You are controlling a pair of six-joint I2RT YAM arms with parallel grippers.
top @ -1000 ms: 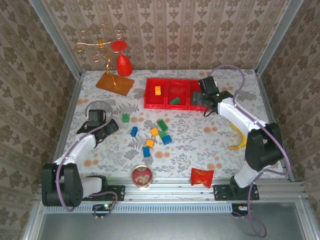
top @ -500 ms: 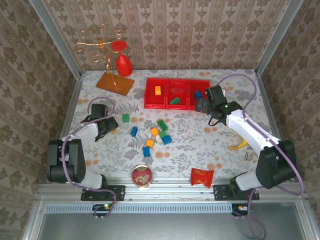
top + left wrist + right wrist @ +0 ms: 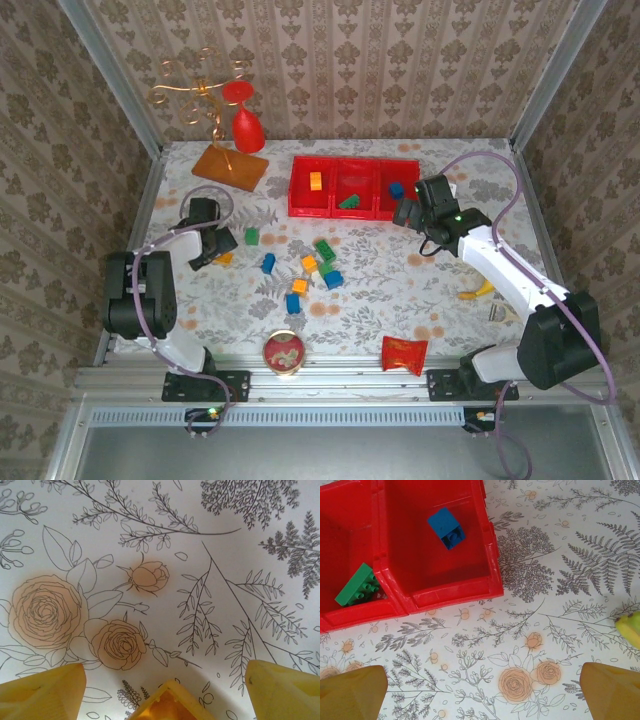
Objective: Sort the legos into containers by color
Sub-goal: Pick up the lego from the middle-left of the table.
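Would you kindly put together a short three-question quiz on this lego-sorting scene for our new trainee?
1. True or false: the blue block lies in the same compartment as the green block.
2. Choose: the right gripper is A) open, B) shut on a block, C) shut and empty.
3. Fill in: in the red bins, the leftmost compartment in the top view holds one ___ block.

Key: 1 false; 2 A; 3 orange block.

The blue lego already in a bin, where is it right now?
In the right wrist view the blue lego lies in the rightmost compartment of the red bins, with a green lego in the middle compartment beside it.
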